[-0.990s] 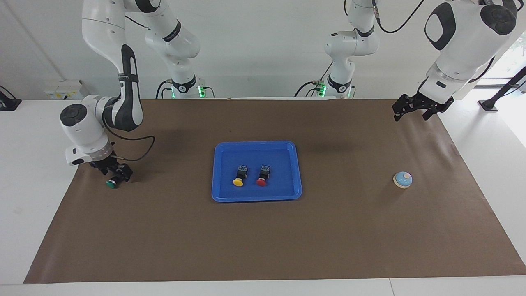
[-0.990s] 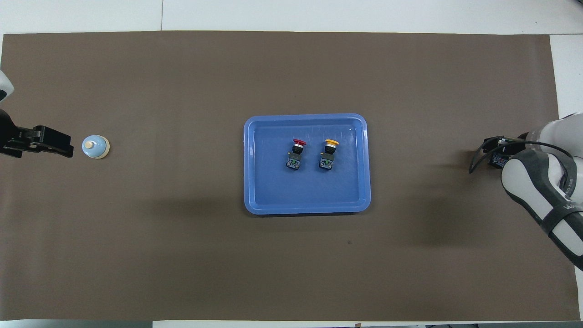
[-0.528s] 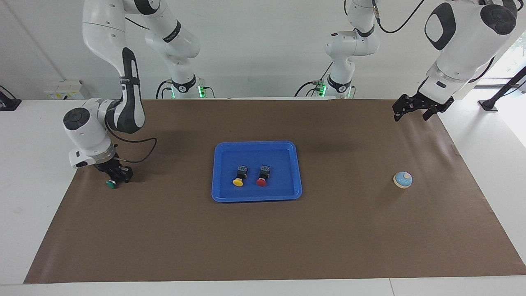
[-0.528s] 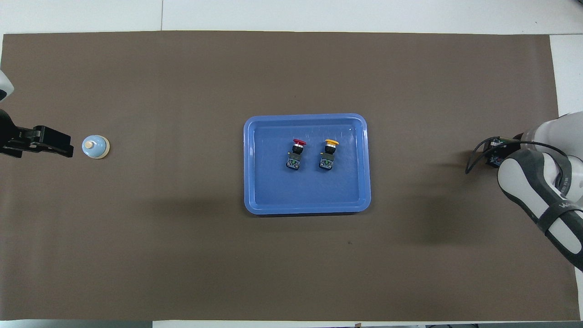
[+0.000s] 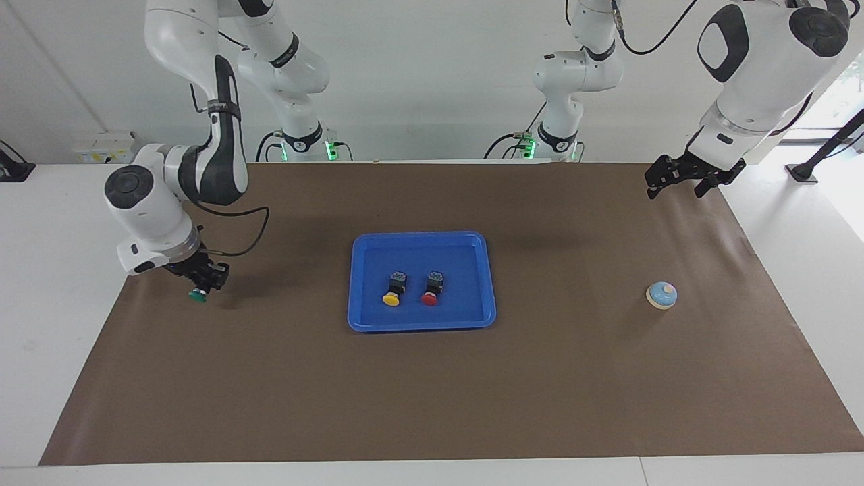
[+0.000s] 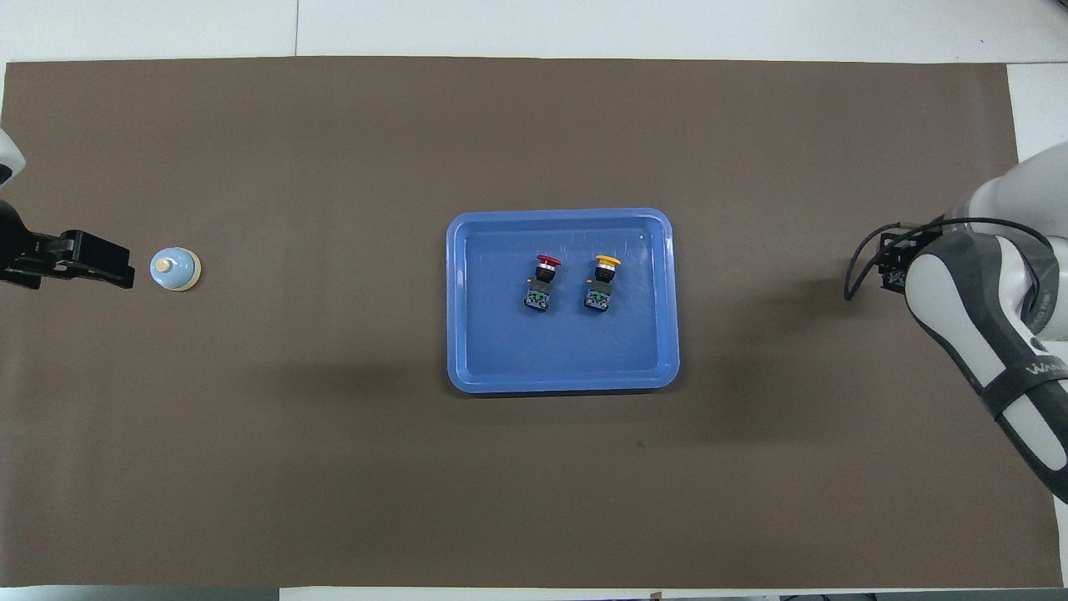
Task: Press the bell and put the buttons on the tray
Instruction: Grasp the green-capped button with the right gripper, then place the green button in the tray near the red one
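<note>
Grippers first: our right gripper (image 5: 200, 282) is clamped on the green button (image 5: 197, 294), which hangs cap-down from its fingers just above the brown mat (image 5: 432, 391), at the right arm's end of the table. In the overhead view we see only a corner of this gripper past our own right arm's forearm, and the green button is hidden there.

Our left gripper (image 5: 682, 181) waits in the air over the mat's edge at the left arm's end, its fingers spread apart and holding nothing. The bell (image 5: 661, 295) sits on the mat at that end of the table, well apart from this gripper and untouched.

We see the tray (image 5: 358, 283) flat on the middle of the mat. The yellow button (image 5: 393, 291) and the red button (image 5: 432, 290) lie side by side in it, close together but not touching, the yellow one toward the right arm's end. Both lie on their sides with caps pointing away from us robots.
</note>
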### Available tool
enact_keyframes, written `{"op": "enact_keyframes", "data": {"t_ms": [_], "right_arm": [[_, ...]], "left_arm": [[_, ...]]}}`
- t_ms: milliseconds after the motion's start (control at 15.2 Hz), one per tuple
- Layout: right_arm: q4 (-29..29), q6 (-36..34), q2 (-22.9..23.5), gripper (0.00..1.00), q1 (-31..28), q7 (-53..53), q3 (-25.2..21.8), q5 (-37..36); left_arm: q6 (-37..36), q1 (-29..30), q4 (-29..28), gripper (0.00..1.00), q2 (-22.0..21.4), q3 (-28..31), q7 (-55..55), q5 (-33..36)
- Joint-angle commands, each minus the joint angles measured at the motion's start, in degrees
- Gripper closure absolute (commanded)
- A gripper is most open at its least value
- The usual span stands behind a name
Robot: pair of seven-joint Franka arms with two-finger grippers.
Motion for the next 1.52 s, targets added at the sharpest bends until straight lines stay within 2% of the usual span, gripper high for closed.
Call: {"op": "enact_keyframes", "data": {"t_ms": [0, 264, 462, 792, 990, 1452], "right_arm": [[7.4, -5.3, 1.3, 1.0, 8.8, 3.9, 0.2, 3.2], [9.6, -5.0, 2.2, 1.0, 20.0, 11.7, 0.3, 3.9], [10.0, -3.3, 4.1, 1.0, 27.7, 21.0, 0.1, 8.8], [15.9, 1.1, 12.5, 1.0, 38.7, 35.8, -0.1, 8.3], [17.2, 5.8, 15.8, 1.0, 41.6, 37.0, -0.2, 8.0], [11.1, 14.8, 17.1, 1.0, 43.2, 37.0, -0.1, 6.6]], "left_arm": [[0.7, 0.3, -1.7, 0.0, -1.6, 0.0, -0.2, -0.5], [0.7, 0.3, -1.7, 0.0, -1.6, -0.1, -0.2, -0.5], [0.7, 0.3, -1.7, 0.0, -1.6, -0.1, -0.2, -0.5], [0.7, 0.3, -1.7, 0.0, -1.6, -0.1, -0.2, -0.5], [0.7, 0.3, -1.7, 0.0, -1.6, 0.0, -0.2, -0.5], [0.7, 0.3, -1.7, 0.0, -1.6, 0.0, -0.2, -0.5]]}}
